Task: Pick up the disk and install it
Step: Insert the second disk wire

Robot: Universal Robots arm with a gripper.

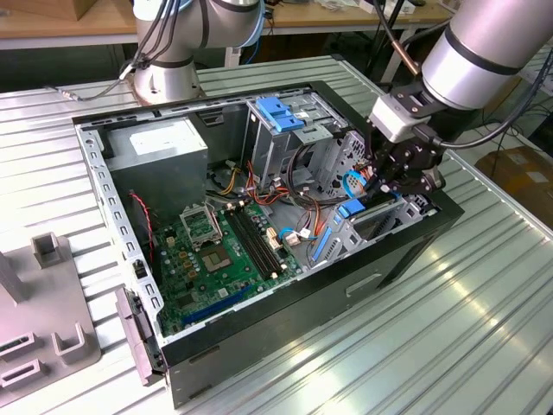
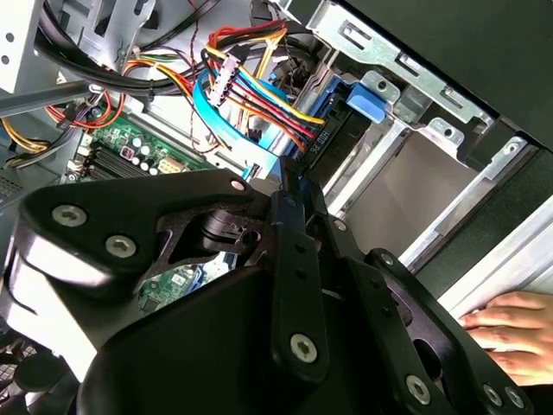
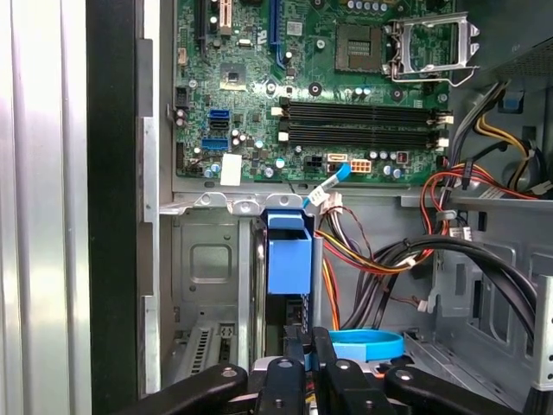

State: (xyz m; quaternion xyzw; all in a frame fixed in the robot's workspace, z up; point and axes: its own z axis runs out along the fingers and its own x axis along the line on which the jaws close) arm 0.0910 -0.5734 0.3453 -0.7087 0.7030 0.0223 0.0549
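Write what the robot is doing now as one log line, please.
gripper: inside computer case, close to disk | disk: edge-on in drive bay | person's hand: beside case

Silver arm (image 1: 484, 52), black screw-studded claw (image 1: 406, 177).

Arm (image 1: 484, 52) bent down, claw (image 1: 406, 177) fingers nearly together.

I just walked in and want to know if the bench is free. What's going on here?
A robot arm's gripper hangs inside the open computer case, over the drive bay at the exterior view's right end. The blue-railed disk stands in that bay, close to the gripper; whether it is gripped I cannot tell. A person's hand lies beside the case.
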